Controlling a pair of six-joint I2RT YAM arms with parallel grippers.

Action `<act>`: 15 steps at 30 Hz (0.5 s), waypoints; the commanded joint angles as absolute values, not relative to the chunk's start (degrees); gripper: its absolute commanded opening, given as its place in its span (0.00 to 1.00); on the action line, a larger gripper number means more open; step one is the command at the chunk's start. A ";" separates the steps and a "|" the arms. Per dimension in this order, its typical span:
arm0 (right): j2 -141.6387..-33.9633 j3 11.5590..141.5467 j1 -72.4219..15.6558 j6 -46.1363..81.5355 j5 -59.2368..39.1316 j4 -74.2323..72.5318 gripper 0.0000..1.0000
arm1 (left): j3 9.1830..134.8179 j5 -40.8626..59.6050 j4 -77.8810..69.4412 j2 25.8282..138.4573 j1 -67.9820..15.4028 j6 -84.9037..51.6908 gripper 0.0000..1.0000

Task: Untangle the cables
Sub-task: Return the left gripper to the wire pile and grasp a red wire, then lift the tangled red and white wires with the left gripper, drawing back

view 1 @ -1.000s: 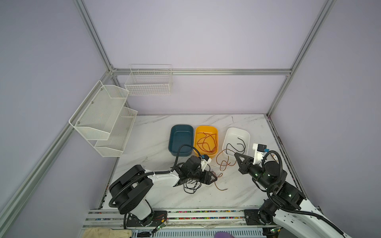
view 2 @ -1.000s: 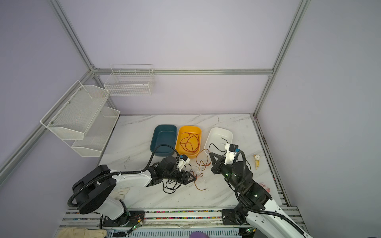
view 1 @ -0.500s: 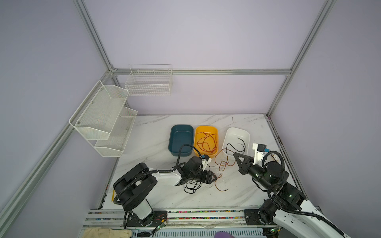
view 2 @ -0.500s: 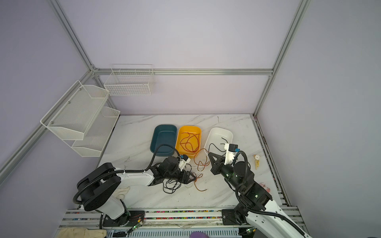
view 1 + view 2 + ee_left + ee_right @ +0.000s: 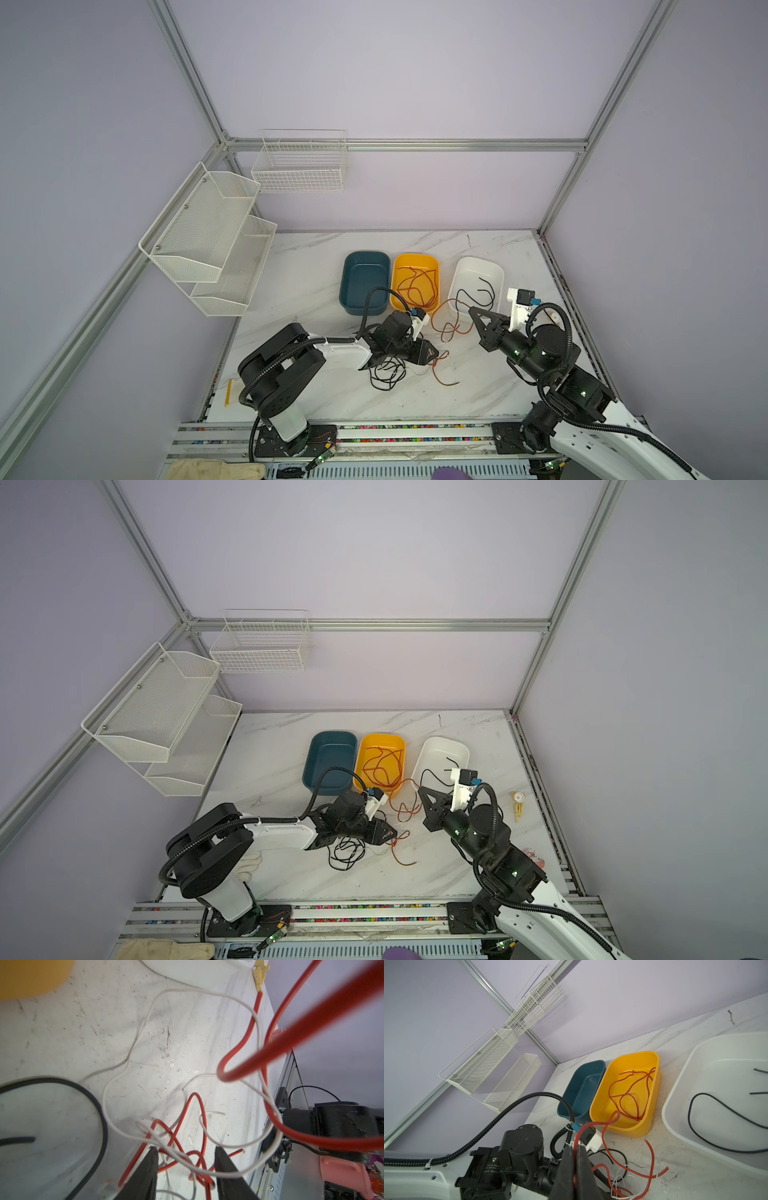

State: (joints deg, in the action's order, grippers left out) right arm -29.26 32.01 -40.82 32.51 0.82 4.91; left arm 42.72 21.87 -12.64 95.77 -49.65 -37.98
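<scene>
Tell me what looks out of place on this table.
A small yellow clip lies stray at the right edge of the table, away from the bins. A white glove lies beside the left arm. Red, white and black cables lie tangled in front of the bins.

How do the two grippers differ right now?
The left gripper has its jaws apart, straddling tangled cables on the table; the right gripper is shut on a red cable. The left sits low at the tangle; the right is raised near the white tub. Both are black.
</scene>
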 commanded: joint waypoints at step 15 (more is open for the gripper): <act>-28.74 30.82 -40.66 38.29 11.77 8.37 0.00 | 43.82 19.34 -6.01 81.90 -49.66 -35.87 0.00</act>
